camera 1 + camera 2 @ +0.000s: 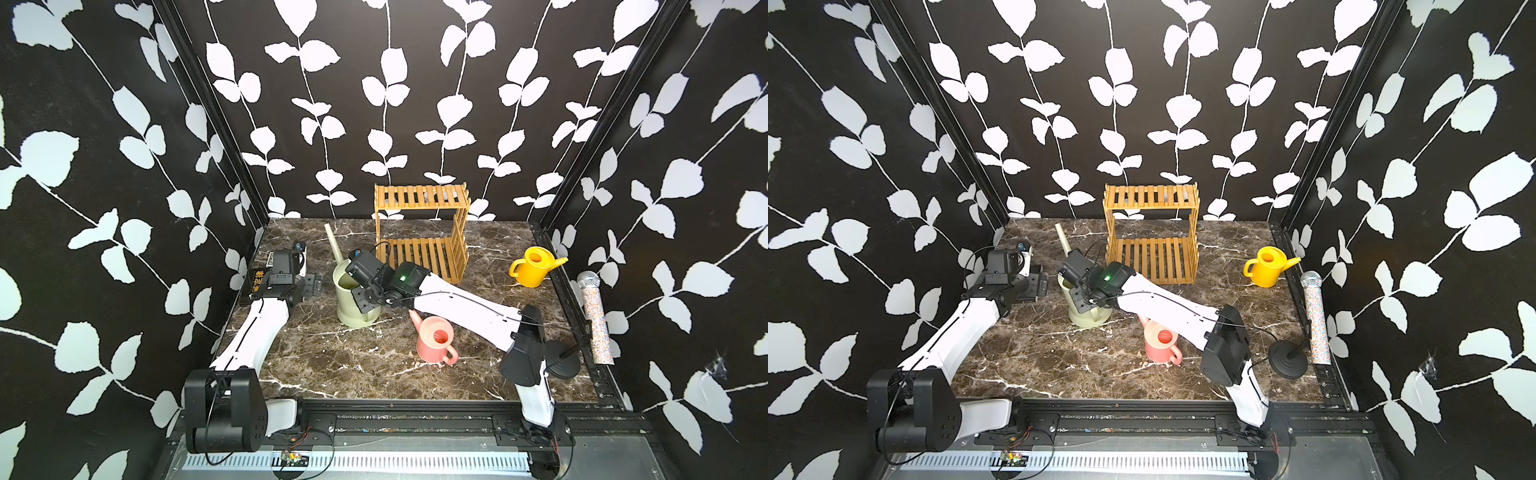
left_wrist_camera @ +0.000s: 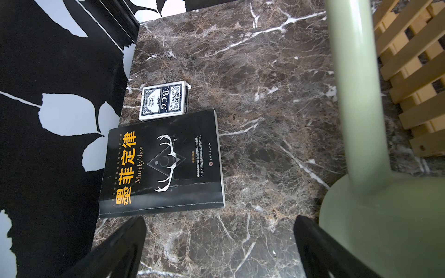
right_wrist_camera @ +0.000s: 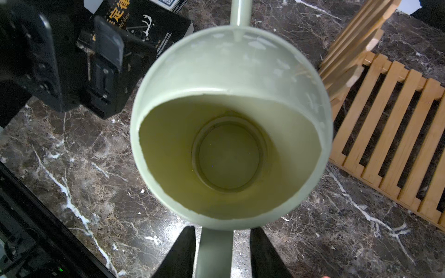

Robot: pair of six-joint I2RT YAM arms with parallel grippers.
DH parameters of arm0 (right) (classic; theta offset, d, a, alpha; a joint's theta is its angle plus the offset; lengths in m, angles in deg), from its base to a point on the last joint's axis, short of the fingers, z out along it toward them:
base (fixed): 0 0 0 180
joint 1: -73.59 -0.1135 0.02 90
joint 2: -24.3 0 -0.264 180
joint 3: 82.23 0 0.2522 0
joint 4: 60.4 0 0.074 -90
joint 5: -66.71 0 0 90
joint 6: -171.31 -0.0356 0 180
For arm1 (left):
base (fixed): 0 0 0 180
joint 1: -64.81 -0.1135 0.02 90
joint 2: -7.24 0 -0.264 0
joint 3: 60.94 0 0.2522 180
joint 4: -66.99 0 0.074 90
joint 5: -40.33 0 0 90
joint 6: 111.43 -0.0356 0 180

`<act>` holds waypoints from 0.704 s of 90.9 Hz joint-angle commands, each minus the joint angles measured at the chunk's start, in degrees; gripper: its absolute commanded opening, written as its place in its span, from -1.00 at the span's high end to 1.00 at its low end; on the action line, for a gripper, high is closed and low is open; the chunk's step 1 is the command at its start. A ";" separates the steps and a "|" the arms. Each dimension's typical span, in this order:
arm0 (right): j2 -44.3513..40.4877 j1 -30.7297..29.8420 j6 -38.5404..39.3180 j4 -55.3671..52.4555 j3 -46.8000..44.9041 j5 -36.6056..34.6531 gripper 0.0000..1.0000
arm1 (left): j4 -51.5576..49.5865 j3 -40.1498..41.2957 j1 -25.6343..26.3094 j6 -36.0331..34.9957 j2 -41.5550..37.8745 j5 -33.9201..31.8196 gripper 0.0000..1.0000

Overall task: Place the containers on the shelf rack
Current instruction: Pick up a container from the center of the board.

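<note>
- Surface: a brown marble tabletop with white veins (image 1: pixel 332 365) carries everything in both top views.
- Large pale sage-green plastic watering can (image 1: pixel 347 309) (image 1: pixel 1086 320): stands upright on the marble, left of centre in both top views. Its long spout slants toward the upper left. It is just left of the rack's lower tier and apart from it.
- Right gripper (image 3: pixel 224 229) (image 1: pixel 365 297): reaches over the green can's open mouth (image 3: pixel 228 72). In the right wrist view its black fingers (image 3: pixel 185 252) flank the can's handle. The jaws are apart, with a narrow gap on either side of the handle.
- Left gripper (image 2: pixel 219 219) (image 1: pixel 309 286): sits at mid-left in a top view, just beside the green can. Its fingers (image 2: pixel 120 245) are spread wide, with only marble between them.
- Two-tier slatted rack of honey-coloured bamboo (image 1: pixel 422 195) (image 1: pixel 1152 197): stands at upper centre, against the back wall.
- Small pink plastic watering can (image 1: pixel 434 345) (image 1: pixel 1160 347): stands on the marble right of centre and lower down, with its spout passing under the right forearm.
- Small yellow plastic watering can (image 1: pixel 534 270) (image 1: pixel 1268 268): stands on the marble at the right, well apart from the rack.
- Glittery microphone (image 1: pixel 596 324): stands at the right edge.
- Black paperback book (image 2: pixel 163 163) and blue-and-white card box (image 2: pixel 163 101): lie just beside each other.
</note>
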 commanded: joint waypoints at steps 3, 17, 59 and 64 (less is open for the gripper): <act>0.64 0.07 -0.06 -0.22 1.16 0.08 0.32 | 1.07 0.67 0.04 0.86 0.15 0.14 -0.97; 0.72 0.06 -0.13 0.25 0.55 0.43 0.44 | 1.30 0.78 0.04 0.79 0.20 0.36 -0.97; -2.68 0.12 0.57 4.17 -3.14 0.58 0.79 | 1.93 1.36 0.04 0.18 -0.06 -0.35 -0.97; -3.59 0.12 1.17 4.59 -3.44 0.38 0.80 | 1.86 1.33 0.04 0.17 -0.12 -0.44 -0.97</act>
